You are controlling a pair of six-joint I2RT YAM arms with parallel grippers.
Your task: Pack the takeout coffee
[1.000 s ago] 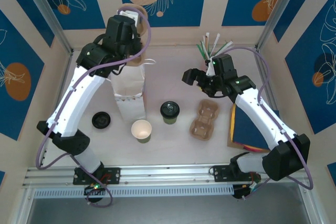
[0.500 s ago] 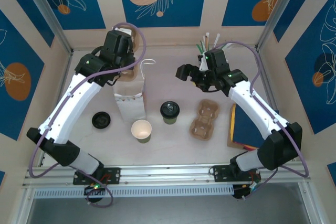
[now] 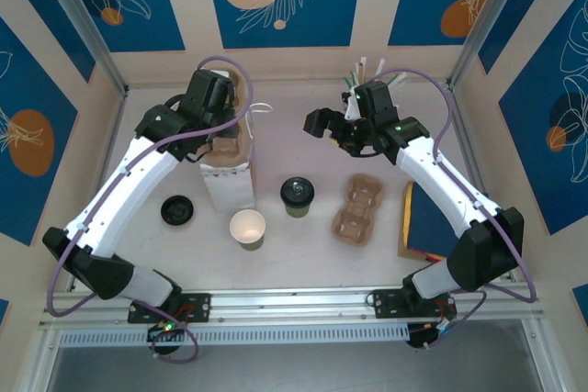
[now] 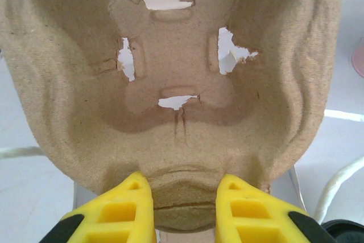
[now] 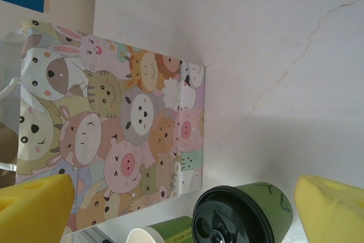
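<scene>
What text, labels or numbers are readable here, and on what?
No text can be read.
Lidless green cup: dark print on its side, too small and blurred.
Gift bag: cartoon animals, no words.
Takeout coffee: dark marks on the green wall, not legible.
Pulp cup carrier: no print.

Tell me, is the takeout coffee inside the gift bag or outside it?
Outside. The takeout coffee stands upright on the table, lid on, beside the gift bag and apart from it.
</scene>
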